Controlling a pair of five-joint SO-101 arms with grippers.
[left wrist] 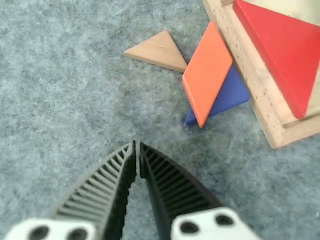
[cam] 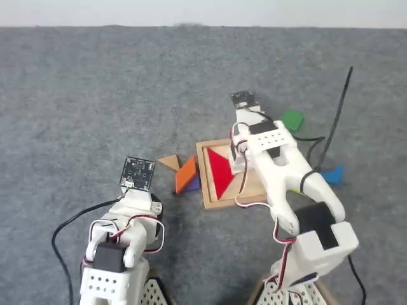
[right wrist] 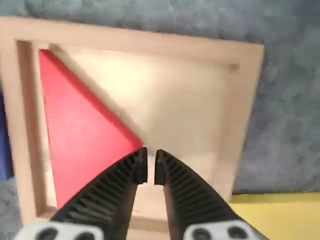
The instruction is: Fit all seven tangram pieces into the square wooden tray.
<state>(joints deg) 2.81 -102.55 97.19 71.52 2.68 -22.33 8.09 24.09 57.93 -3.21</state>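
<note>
Left gripper (left wrist: 137, 146) pressed together, empty, over grey bench (cam: 76, 95) | wooden triangle (cam: 169, 162) and orange parallelogram (cam: 186, 175) overlapping blue triangle (left wrist: 230, 95), just beside tray (cam: 219, 203), probably next to be picked up | red triangle (cam: 219, 171) loose near tray wall, leaving room | right gripper (right wrist: 150, 160) pressed nearly together, empty, above tray | green piece (cam: 292, 119) lies beyond.

Left gripper (left wrist: 137, 146) over the grey mat (left wrist: 60, 100), fingers drawn together with nothing between them, well apart from the tray (left wrist: 245, 55). A red triangle (left wrist: 280, 50) lies inside the tray near its wall. Just outside that wall, an orange parallelogram (left wrist: 210, 70) overlaps a blue triangle (left wrist: 227, 97) that touches the tray. A wooden triangle (left wrist: 160, 50) lies beyond the parallelogram, farther from the tray.
</note>
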